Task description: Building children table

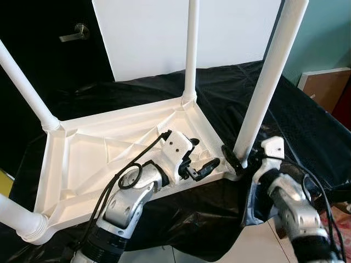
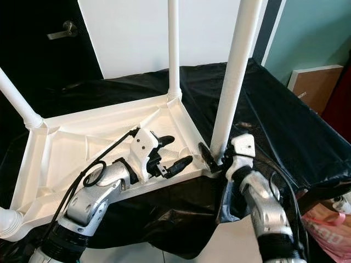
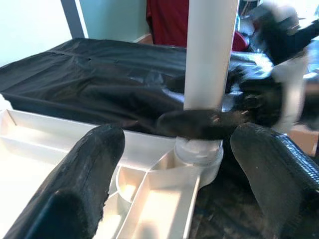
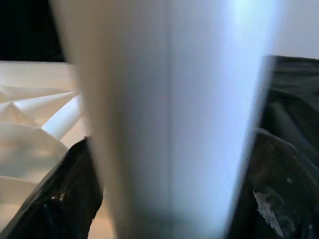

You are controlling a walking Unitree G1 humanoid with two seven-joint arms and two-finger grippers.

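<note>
The white table top (image 1: 109, 159) lay upside down on the black cloth (image 1: 307, 126) with all four legs in, and the right gripper (image 1: 237, 159) squeezed the last leg (image 1: 269, 82) while the left gripper (image 1: 200, 164) waited open nearby.

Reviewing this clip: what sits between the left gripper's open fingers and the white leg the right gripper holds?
A black finger of the right gripper lies between the left gripper and the white tubular leg; the left wrist view shows it. The right gripper clamps the leg's base.
</note>
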